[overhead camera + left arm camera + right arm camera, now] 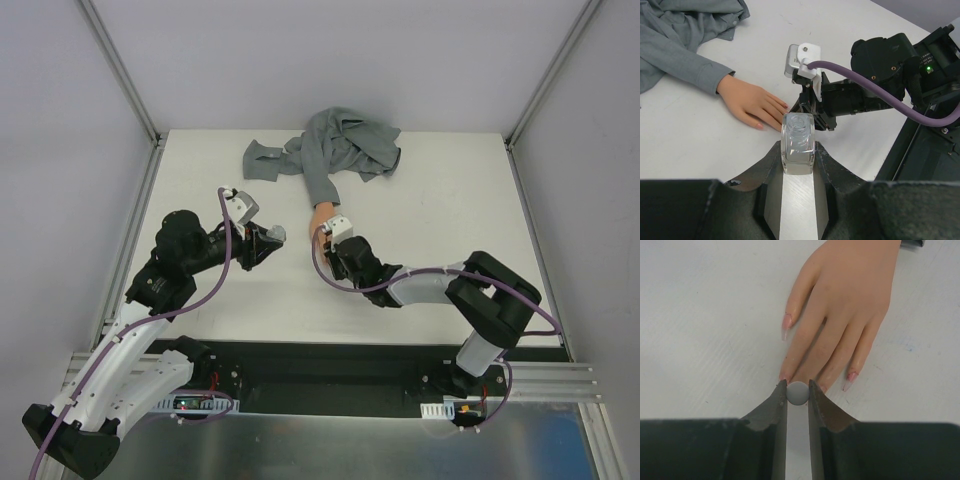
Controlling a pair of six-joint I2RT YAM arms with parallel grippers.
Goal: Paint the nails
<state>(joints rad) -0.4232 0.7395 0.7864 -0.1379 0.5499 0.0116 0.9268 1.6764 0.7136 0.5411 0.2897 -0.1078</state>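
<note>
The peach mannequin hand [322,216] lies flat on the white table, its grey sleeve [330,150] running to the back. In the right wrist view the hand [845,300] shows long pink nails [786,320]. My right gripper [798,387] is shut on a grey round brush cap [798,393], right over the middle fingertips; the brush tip is hidden. My left gripper [798,150] is shut on a clear glass polish bottle [798,142], open-mouthed, held left of the hand [752,102].
The grey fabric is bunched at the table's back centre [350,140]. The right arm's wrist and camera [805,60] sit a short way right of the bottle. A black base rail [330,365] runs along the near edge.
</note>
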